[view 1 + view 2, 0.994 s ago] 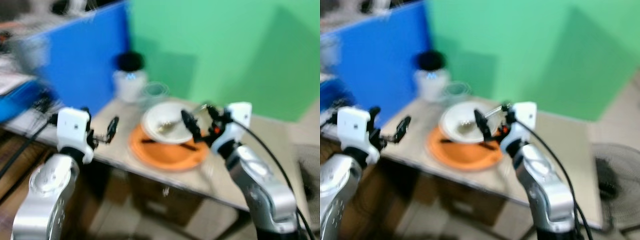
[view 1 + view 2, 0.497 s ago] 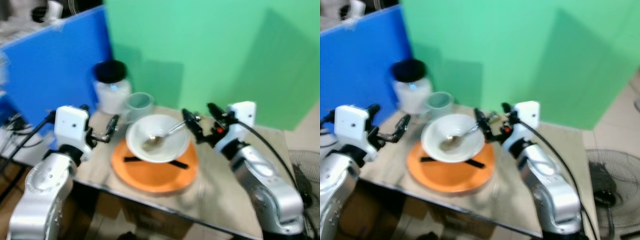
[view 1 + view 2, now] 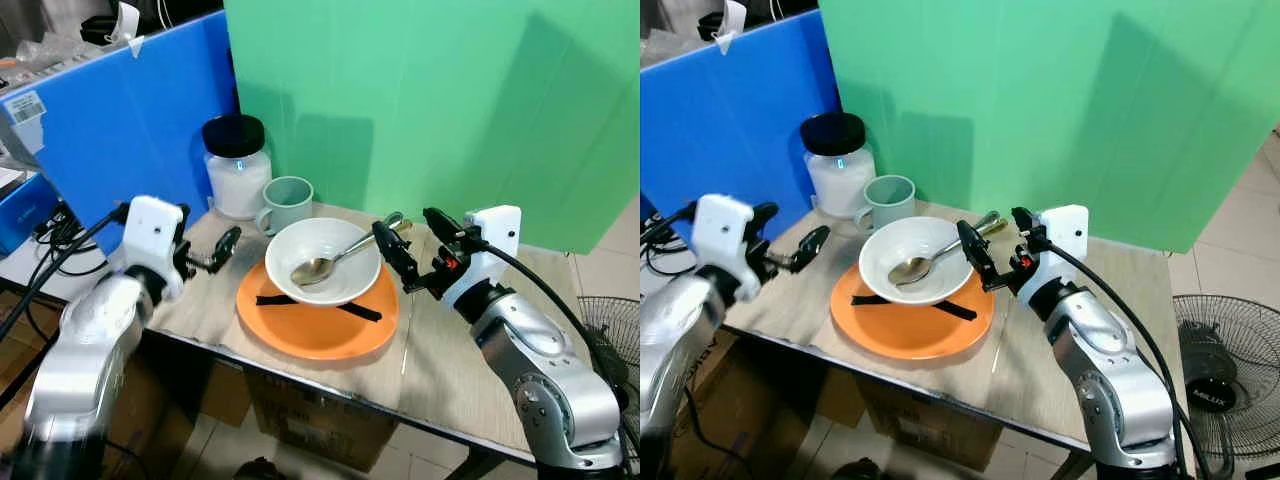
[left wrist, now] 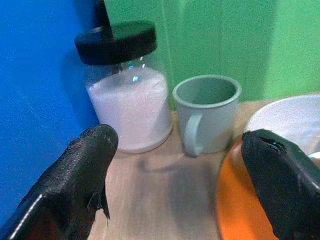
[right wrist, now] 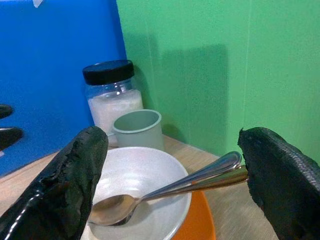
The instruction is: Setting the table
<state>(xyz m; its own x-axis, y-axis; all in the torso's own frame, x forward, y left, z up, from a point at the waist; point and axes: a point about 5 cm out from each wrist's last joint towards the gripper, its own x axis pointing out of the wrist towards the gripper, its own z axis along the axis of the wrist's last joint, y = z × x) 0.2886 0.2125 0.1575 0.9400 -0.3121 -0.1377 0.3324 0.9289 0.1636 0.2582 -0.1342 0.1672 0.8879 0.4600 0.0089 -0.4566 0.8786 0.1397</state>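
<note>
Since 1.0 s ago: camera swung, view sharpened, dishes unmoved | spoon [image 3: 335, 262] lies in white bowl [image 3: 322, 262] on orange plate [image 3: 318, 318]; handle slants up over rim toward right gripper [image 3: 420, 252] | right gripper nearer, fingers spread, empty | left gripper [image 3: 215, 252] parted, empty, beside plate.

Spoon [image 3: 335, 261] in white bowl [image 3: 322, 262] on orange plate [image 3: 317, 320].

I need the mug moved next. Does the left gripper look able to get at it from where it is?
Probably yes: the left gripper, open, faces the mug, with bare table between them.
</note>
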